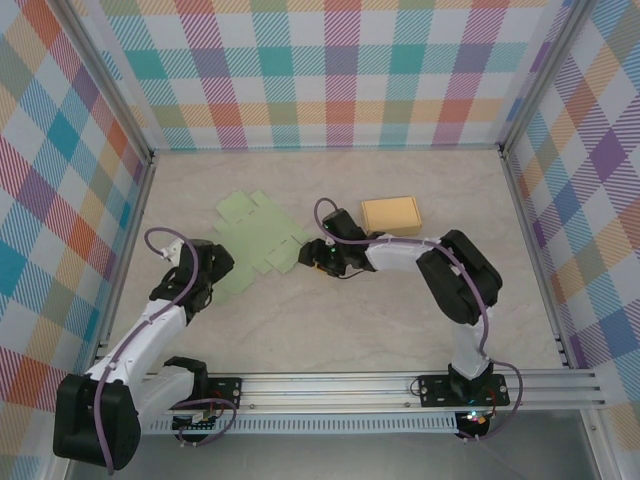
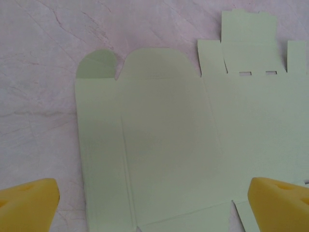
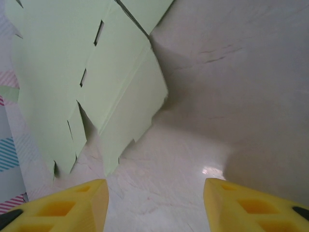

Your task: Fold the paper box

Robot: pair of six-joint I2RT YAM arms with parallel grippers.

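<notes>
Right end effector [image 3: 155, 193] half-open, low by paper box [image 3: 72, 72] edge, possibly touching; elbow bent.

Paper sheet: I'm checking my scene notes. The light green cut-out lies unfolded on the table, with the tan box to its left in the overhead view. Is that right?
Not quite. The top external view shows the tan box to the right of the light green cut-out, not to its left. The cut-out does lie unfolded on the table.
</notes>
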